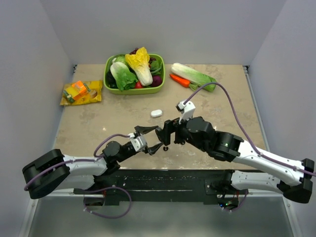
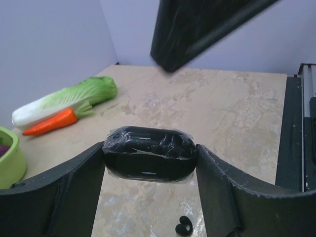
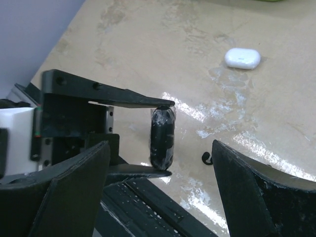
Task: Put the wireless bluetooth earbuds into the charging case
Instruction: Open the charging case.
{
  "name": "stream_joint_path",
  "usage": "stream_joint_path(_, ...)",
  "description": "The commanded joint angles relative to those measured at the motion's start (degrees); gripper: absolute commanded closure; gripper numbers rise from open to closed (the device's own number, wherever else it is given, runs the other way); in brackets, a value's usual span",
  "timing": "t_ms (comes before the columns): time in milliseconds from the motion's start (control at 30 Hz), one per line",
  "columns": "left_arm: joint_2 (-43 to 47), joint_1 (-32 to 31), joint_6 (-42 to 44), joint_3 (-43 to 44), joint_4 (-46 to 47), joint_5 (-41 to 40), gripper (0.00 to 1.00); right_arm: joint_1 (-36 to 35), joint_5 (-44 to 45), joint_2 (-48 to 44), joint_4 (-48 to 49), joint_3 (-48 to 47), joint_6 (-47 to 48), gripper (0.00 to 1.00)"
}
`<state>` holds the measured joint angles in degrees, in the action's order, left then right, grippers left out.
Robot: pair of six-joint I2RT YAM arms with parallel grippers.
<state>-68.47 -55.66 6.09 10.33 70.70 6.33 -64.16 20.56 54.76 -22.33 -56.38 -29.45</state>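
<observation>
The left fingers are clamped on the black charging case, held off the worktop. Its lid looks shut, so nothing inside shows. The right fingers gape wide and empty, facing the case. One earbud lies on the worktop just below; the other I cannot find. I'd hold the left steady while the right gently prises the lid. The green bowl at the back is heaped with vegetables

charging case — glossy black, crinkled clear film | table — smooth, sheeny | white case: glossy plastic
</observation>
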Motion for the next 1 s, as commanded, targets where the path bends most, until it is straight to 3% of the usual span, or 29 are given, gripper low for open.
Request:
stream_joint_path(0, 3.3, -2.2, 5.4, 2.2, 16.9, 2.6, 1.0, 0.2, -3.0, 3.9, -0.1, -2.4, 1.6, 0.14)
stream_joint_path(333, 6.9, -5.7, 9.2, 2.2, 11.2, -0.4, 1.0, 0.2, -1.4, 5.0, 0.3, -2.4, 1.7, 0.14)
stream_joint_path(967, 7.0, -6.2, 9.6, 1.9, 11.0, -1.8, 1.0, 0.4, 3.4, -0.1, -2.0, 0.6, 0.4, 0.14)
